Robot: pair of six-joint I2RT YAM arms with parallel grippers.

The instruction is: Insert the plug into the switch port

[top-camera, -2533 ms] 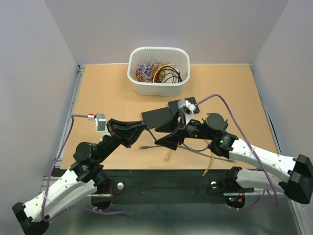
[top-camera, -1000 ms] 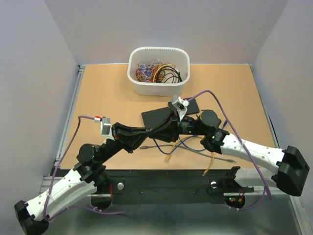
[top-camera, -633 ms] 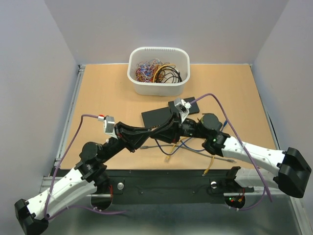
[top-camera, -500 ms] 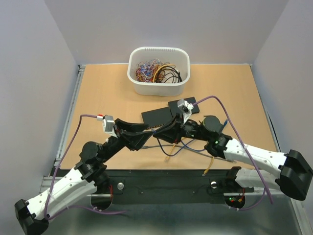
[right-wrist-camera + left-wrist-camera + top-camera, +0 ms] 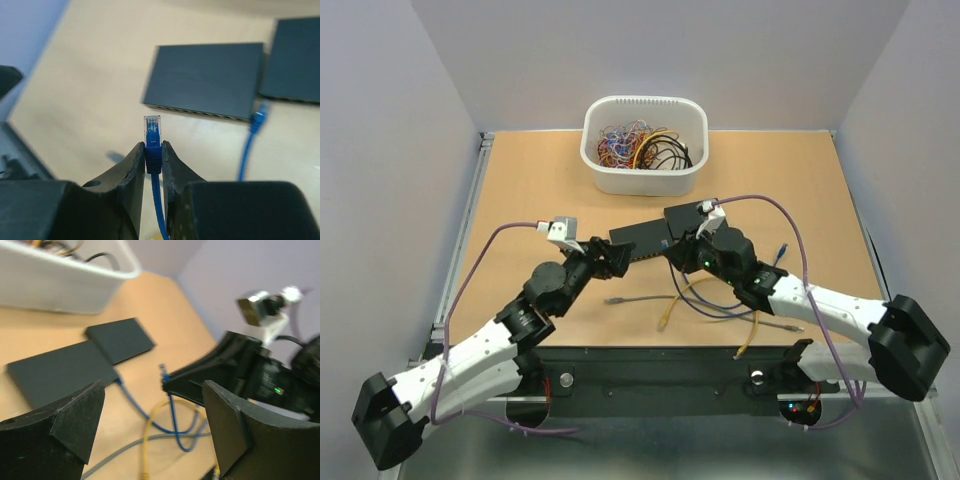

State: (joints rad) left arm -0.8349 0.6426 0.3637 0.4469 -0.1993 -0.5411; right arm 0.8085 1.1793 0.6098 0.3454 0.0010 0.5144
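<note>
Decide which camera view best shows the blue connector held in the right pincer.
The right wrist view: the blue connector stands sharp between the right pincer's fingers. The left wrist view shows it small and blurred; in the top view it is tiny.

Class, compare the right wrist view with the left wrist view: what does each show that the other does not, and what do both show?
Right wrist only: a close-up of the clear plug on a blue cable, pinched between the right gripper fingers. Left wrist only: the white bin, a yellow cable, and the open left gripper. Both: two black boxes side by side, a blue cable plugged into one, and the held plug.
</note>
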